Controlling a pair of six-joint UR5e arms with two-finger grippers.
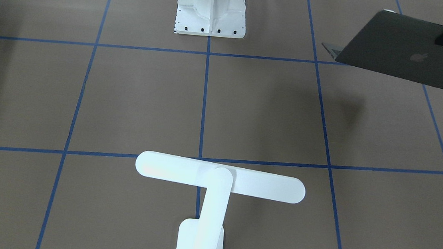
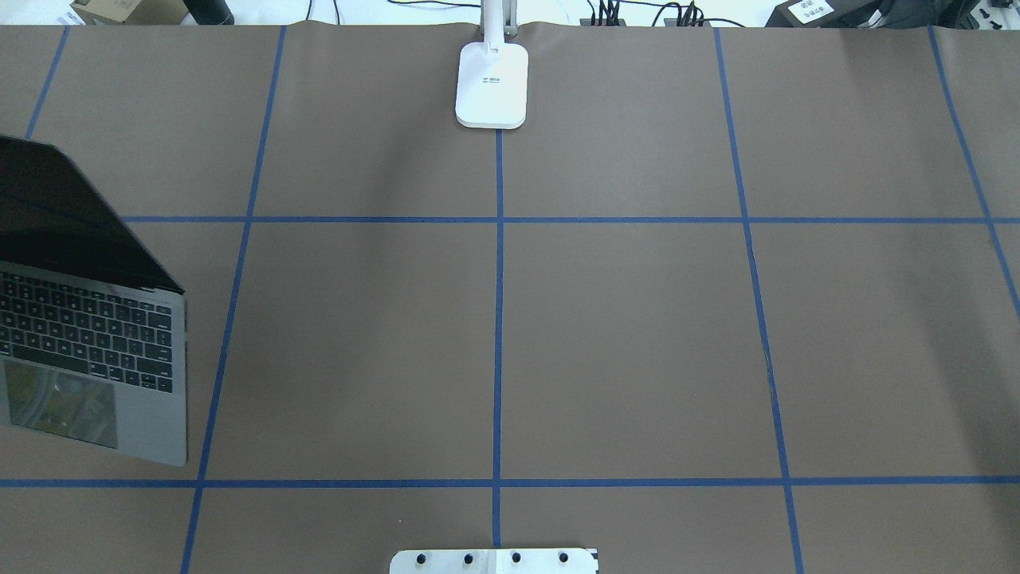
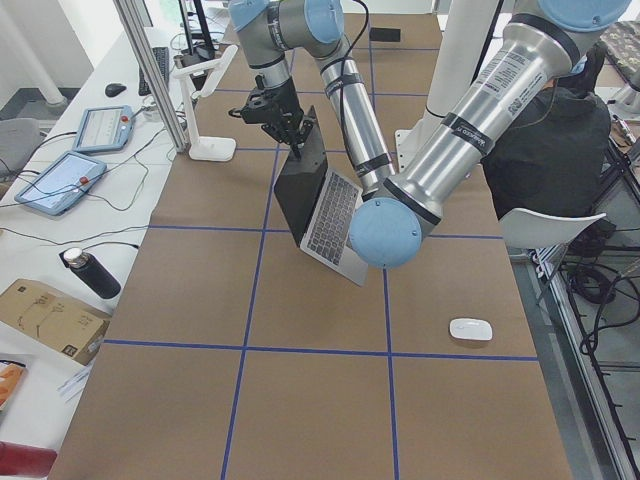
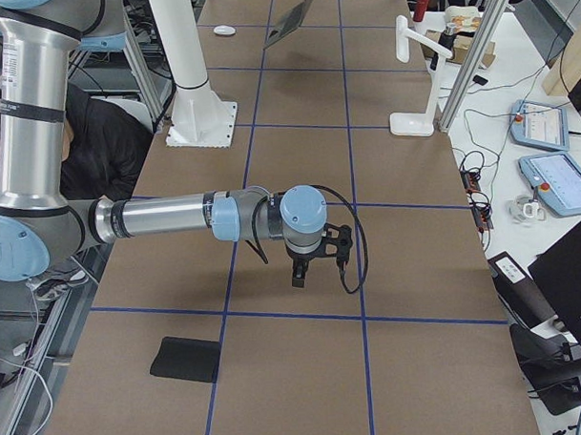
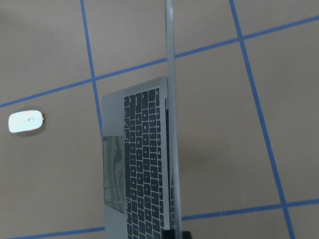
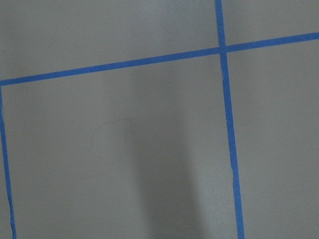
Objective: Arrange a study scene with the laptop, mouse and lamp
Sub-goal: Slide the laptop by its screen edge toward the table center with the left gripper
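**Laptop** (image 2: 88,343): space-grey, lid raised roughly upright, deck hanging in the air above the tabletop (image 2: 621,335), well out to the left of the white bolted pedestal (image 1: 211,7)

**Left pincer** (image 3: 288,130): closed down on the upper edge of the laptop's lid, which runs edge-on between its fingers in the wrist view

**Right pincer** (image 4: 302,272): low over bare tabletop to the pedestal's right; it is wide open

**Lamp** (image 1: 220,178): straight out in front of the pedestal at the far edge, light bar reaching back toward it

**Mouse** (image 3: 470,328): beyond the laptop, farther left of the pedestal

**Handling note**: the step is judged to be carrying the laptop by its lid. The clamp on the thin lid should stay secure
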